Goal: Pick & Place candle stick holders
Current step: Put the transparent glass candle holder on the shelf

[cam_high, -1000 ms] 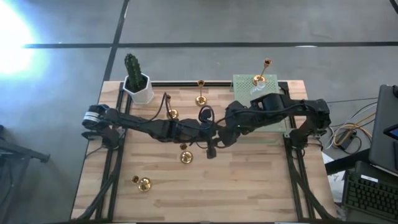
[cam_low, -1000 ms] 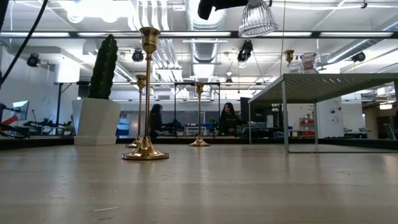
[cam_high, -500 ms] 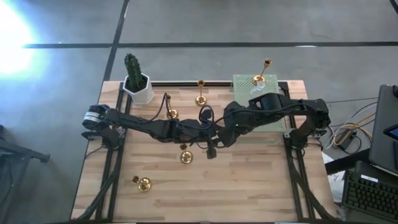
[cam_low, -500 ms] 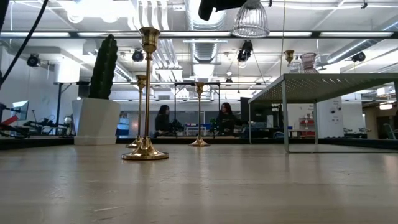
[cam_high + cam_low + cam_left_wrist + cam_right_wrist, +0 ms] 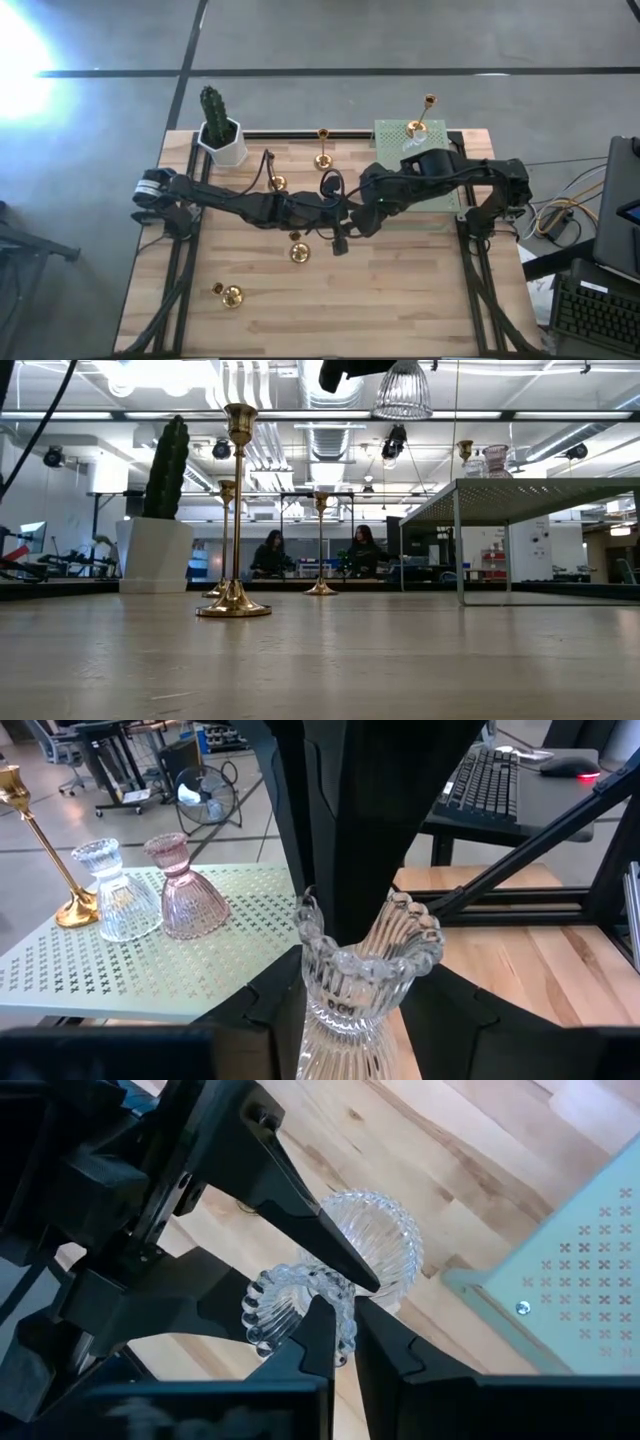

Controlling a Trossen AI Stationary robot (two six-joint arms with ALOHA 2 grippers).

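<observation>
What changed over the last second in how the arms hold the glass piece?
The right gripper shut on the rim of the clear glass holder, which shifted slightly leftward in the low view. The left gripper kept its hold. The gold holders on the table stayed put.

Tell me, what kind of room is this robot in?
Probably a robotics lab or workshop: bare pipes on the ceiling, people at desks behind the table, and a keyboard beside it.

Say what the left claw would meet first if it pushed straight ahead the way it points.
Likely the right claw, which pinches the rim of the clear glass holder that the left claw grips. Depth beyond is unclear.
</observation>
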